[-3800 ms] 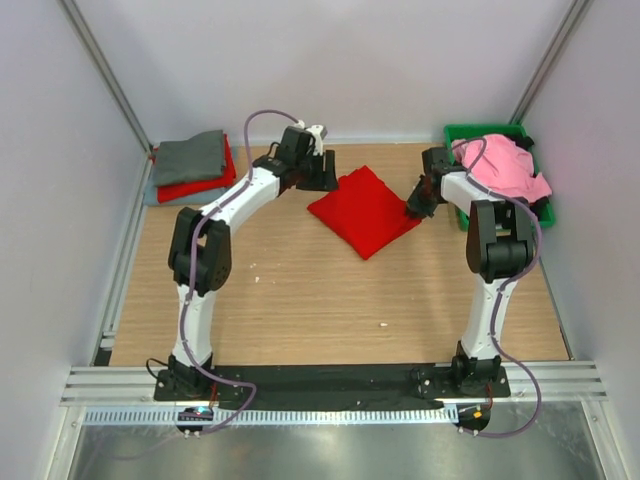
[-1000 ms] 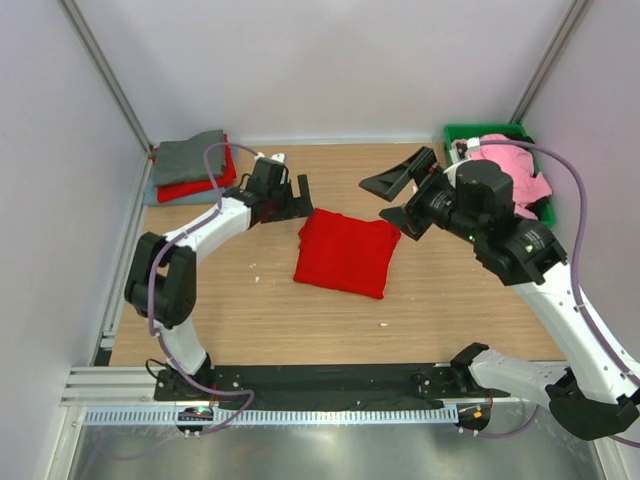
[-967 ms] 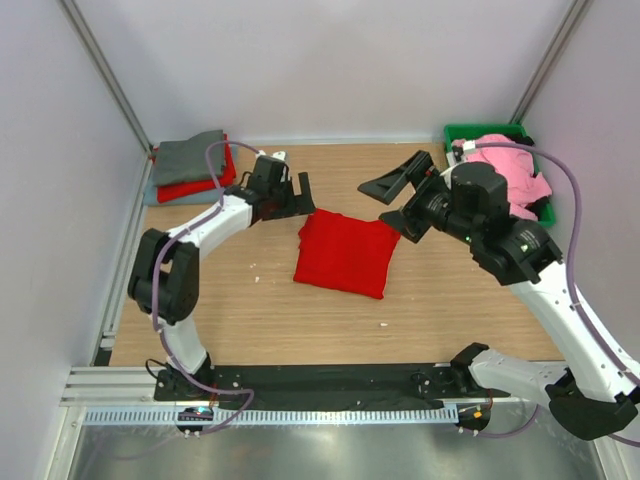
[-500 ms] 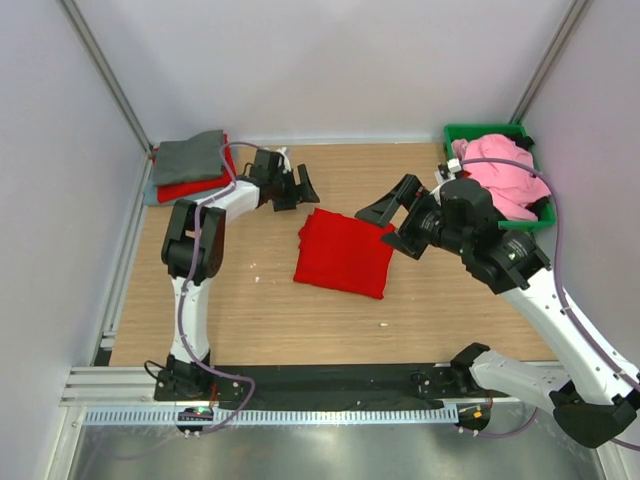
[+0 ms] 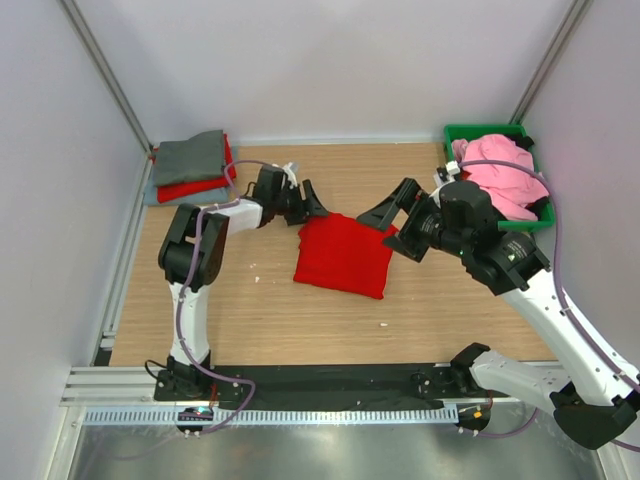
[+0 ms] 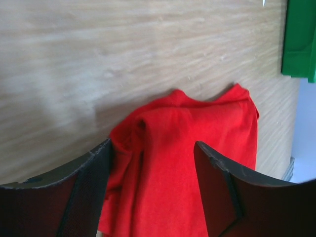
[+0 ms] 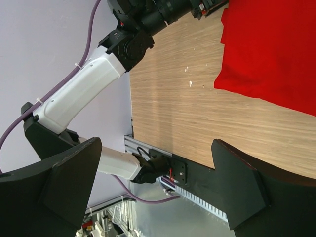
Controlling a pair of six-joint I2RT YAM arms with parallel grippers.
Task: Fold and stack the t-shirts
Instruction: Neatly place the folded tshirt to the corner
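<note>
A folded bright red t-shirt [image 5: 342,255] lies flat mid-table. My left gripper [image 5: 308,204] hovers low at its far left corner. In the left wrist view the jaws of the left gripper [image 6: 153,148] stand apart on either side of the rumpled red cloth [image 6: 187,158], not pinching it. My right gripper [image 5: 386,226] hangs wide open over the shirt's far right edge, with nothing between its fingers [image 7: 64,182]. The red shirt [image 7: 271,49] fills that view's upper right. A grey shirt [image 5: 190,155] tops a folded stack over a red one [image 5: 195,186]. A pink shirt [image 5: 505,170] is heaped in the bin.
The green plastic bin [image 5: 480,132] stands at the back right corner and shows at the edge of the left wrist view [image 6: 298,39]. The folded stack sits against the left wall. The left arm [image 7: 84,94] crosses the right wrist view. Bare wood [image 5: 300,320] lies before the red shirt.
The left gripper has dropped to the red shirt's far left corner, and its jaws have narrowed. The right gripper has risen and opened wide over the shirt's right edge.
</note>
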